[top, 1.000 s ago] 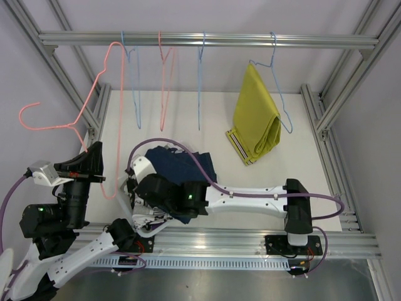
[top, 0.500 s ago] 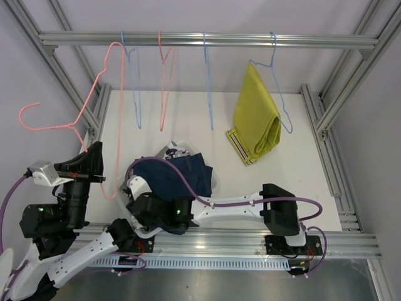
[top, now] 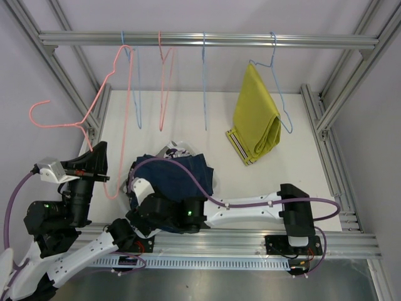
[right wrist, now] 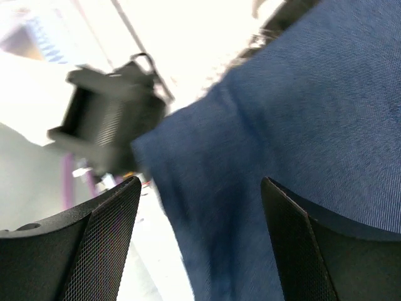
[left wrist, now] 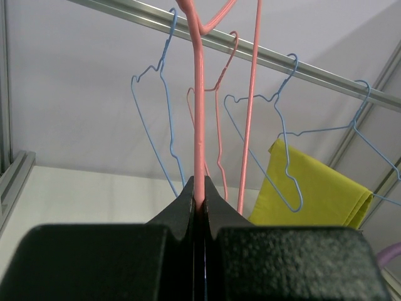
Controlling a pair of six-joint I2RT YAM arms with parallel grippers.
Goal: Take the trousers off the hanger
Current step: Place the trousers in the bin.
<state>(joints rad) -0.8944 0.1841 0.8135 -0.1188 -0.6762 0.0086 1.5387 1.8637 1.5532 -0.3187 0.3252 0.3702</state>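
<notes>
white tabletop (top: 294,182) under the rail (top: 250,41) is carrying the navy trousers (top: 188,170) heaped below the rail's left half, the right gripper (right wrist: 200,183) hovering wide open and empty over them, about to close on the fabric between its fingers, the left gripper (left wrist: 199,195) clamping the pink hanger (left wrist: 198,113).

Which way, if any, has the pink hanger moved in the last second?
Yes. The pink hanger has shifted right against the rail; its upper bend now crosses the leftmost blue hanger.
</notes>
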